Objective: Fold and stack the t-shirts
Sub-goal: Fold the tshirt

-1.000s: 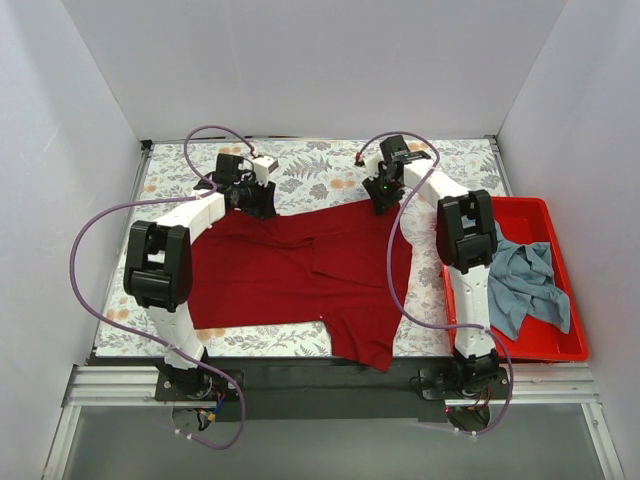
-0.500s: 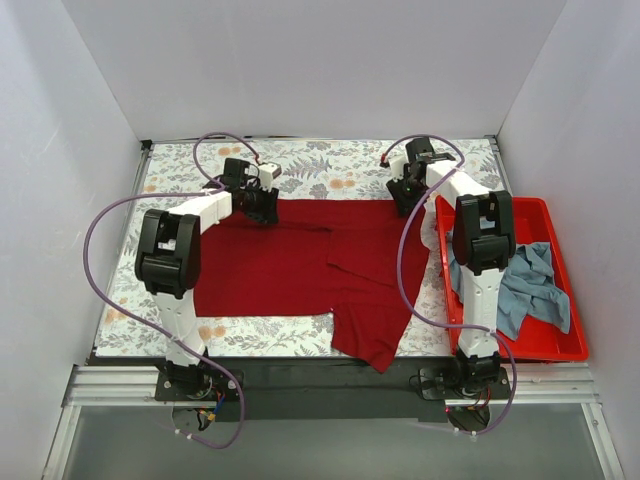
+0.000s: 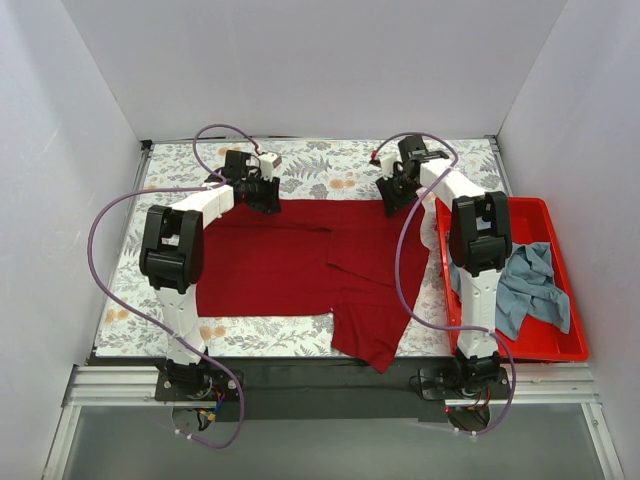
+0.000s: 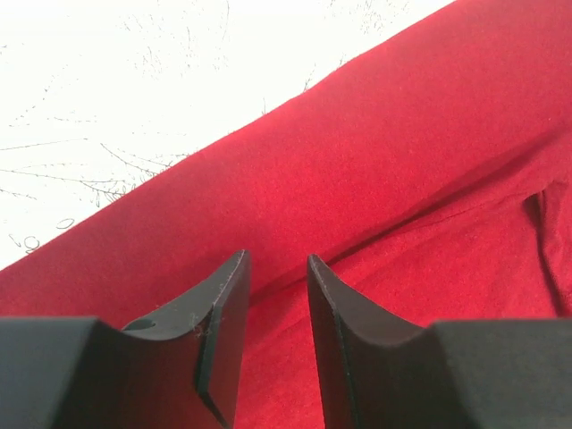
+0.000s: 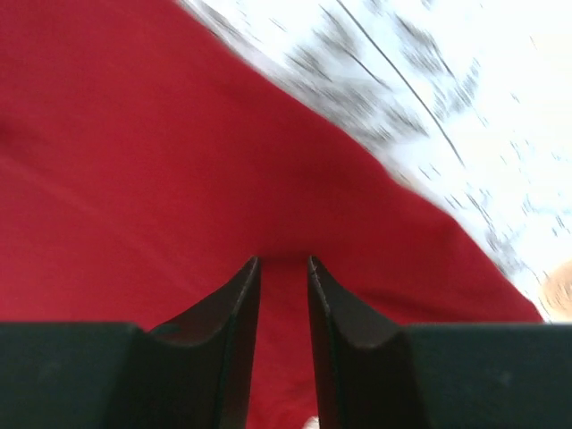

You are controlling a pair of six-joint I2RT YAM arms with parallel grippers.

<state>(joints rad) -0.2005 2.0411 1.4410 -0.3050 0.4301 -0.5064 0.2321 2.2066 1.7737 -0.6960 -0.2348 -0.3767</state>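
The dark red t-shirt (image 3: 300,260) lies spread across the floral table, its far edge straight between the two grippers and one part hanging over the near edge. My left gripper (image 3: 262,197) holds nothing. In the left wrist view its jaws (image 4: 277,259) stand narrowly apart with red cloth (image 4: 402,134) beneath them. My right gripper (image 3: 392,200) holds nothing; in the right wrist view (image 5: 283,261) red cloth (image 5: 134,161) lies beneath its fingertips. The grey-blue t-shirt (image 3: 525,285) lies crumpled in the bin.
A bright red plastic bin (image 3: 540,207) stands at the table's right edge beside the right arm. The floral tablecloth (image 3: 330,165) shows behind the shirt and along the left side. White walls close in the back and both sides. Purple cables loop off both arms.
Both grippers have moved only slightly, and the red shirt's far edge is straighter and the cloth flatter.
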